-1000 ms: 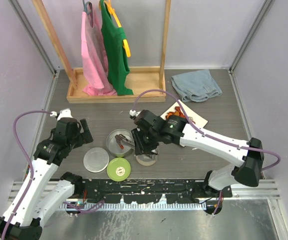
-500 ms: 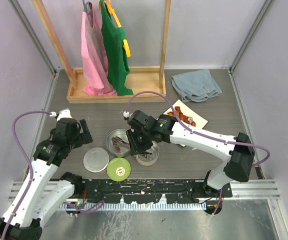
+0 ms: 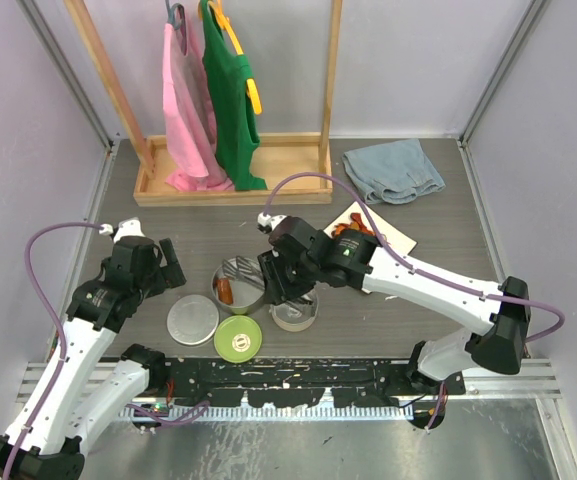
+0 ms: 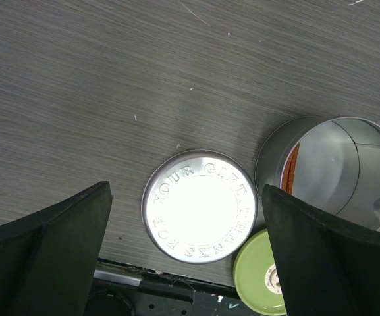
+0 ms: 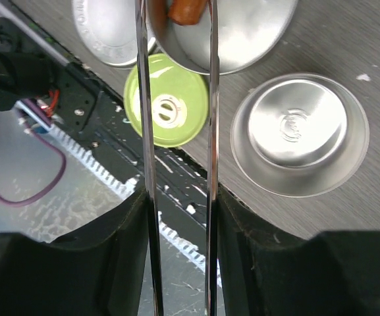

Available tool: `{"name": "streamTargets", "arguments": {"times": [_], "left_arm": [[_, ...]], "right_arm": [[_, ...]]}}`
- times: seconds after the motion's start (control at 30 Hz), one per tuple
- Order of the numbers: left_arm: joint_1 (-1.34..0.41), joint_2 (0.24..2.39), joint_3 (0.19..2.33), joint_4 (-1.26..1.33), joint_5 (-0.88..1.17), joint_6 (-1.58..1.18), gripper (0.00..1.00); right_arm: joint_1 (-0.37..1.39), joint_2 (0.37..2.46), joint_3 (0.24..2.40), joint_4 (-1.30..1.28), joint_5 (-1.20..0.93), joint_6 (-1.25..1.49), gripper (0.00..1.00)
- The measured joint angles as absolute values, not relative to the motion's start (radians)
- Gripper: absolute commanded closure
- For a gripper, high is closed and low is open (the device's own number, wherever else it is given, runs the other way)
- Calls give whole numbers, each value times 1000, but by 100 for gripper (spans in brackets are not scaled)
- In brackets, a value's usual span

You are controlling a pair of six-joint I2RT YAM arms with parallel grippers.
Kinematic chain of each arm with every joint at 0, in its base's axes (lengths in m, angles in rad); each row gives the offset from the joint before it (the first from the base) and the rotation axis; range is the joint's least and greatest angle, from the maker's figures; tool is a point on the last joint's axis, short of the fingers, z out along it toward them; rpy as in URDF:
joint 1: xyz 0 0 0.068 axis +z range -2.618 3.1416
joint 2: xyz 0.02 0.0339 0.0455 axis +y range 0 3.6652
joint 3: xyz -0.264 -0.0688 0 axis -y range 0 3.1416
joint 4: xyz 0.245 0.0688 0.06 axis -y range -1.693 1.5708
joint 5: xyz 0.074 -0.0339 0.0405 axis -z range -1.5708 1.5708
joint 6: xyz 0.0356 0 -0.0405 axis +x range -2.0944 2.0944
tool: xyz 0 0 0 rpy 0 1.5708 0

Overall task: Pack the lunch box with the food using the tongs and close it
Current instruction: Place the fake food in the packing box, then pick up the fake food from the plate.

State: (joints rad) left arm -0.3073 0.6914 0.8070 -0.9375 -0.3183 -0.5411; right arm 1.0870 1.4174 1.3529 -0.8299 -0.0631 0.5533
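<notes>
Right now your right claw (image 5: 178, 197) is clamped on the tongs (image 5: 145, 131). Both thin arms run up between its black fingers (image 5: 120, 263), each arm lying against a finger's inner face, and the two arms stand apart. The tips are cut off at the top edge of the right wrist view, over the first tin (image 5: 249, 33) of the lunch box. One orange piece (image 5: 188, 10) lies in that tin, seen between the two arms, but you cannot tell from here whether the tips touch it.

The second tin (image 5: 299, 135) stands upright just beside the first, towards your right, its bare steel bottom showing. Both lids are off and lie flat on the worktop (image 4: 110, 79). The green lid (image 5: 166, 108) sits at the near edge just beside the first tin, and the steel lid (image 4: 198, 206) lies to its left, lettered face up.

The rest of the food (image 3: 353, 232) is on the white plate (image 3: 393, 240), beyond the right arm and well apart from the tins.

Your left claw (image 3: 171, 262) is spread wide with nothing in it, and it hangs above the steel lid.
</notes>
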Motion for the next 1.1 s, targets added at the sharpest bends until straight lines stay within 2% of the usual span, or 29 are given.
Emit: {"name": "streamTargets", "arguments": {"times": [0.2,0.53,1.1], "left_arm": [[-307,691,807,-941,-317,-543,2],[-307,662,793,-939,-318,-568,2],[-307,706,793,-936,-325,-569,2]], "right_arm": [[1052,1361,1339,-881,34,556,55],[703,1126,1181,-1013,132,532,51],[686,1208,1129,-1099,183,526,49]]}}
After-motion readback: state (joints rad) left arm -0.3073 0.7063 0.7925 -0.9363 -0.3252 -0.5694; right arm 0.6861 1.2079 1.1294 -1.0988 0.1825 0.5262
